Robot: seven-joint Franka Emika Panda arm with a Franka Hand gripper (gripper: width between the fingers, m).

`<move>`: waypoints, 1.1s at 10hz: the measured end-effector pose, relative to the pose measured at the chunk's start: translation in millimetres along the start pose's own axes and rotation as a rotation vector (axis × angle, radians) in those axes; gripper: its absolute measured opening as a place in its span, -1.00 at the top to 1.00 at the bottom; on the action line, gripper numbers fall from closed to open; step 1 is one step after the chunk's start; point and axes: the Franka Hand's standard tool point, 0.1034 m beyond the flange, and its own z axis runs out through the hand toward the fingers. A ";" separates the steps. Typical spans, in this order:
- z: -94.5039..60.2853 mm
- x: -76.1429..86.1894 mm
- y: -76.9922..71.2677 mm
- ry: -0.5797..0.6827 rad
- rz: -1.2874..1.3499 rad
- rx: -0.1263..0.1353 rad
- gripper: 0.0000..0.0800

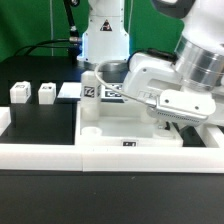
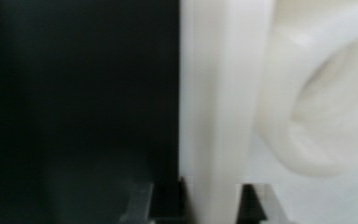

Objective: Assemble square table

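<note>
The white square tabletop [image 1: 115, 128] lies in the middle of the black table. My gripper [image 1: 172, 118] comes down on its side toward the exterior view's right. In the wrist view the gripper [image 2: 208, 206] is shut on the tabletop's thin upright rim [image 2: 220, 90], with a round corner socket [image 2: 327, 100] just beside it. One white leg [image 1: 90, 82] stands upright at the tabletop's far corner, toward the exterior view's left. Two loose tagged legs [image 1: 18, 92] [image 1: 46, 93] stand farther that way, and another small white piece [image 1: 68, 90] lies beside them.
A long low white border rail [image 1: 60, 155] runs along the front of the workspace. The marker board [image 1: 113, 95] lies behind the tabletop, in front of the robot's white base [image 1: 105, 40]. The arm's bulky white wrist [image 1: 185, 70] hangs over the tabletop.
</note>
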 end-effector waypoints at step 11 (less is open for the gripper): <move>-14.2 0.2 5.5 0.064 0.085 0.089 0.10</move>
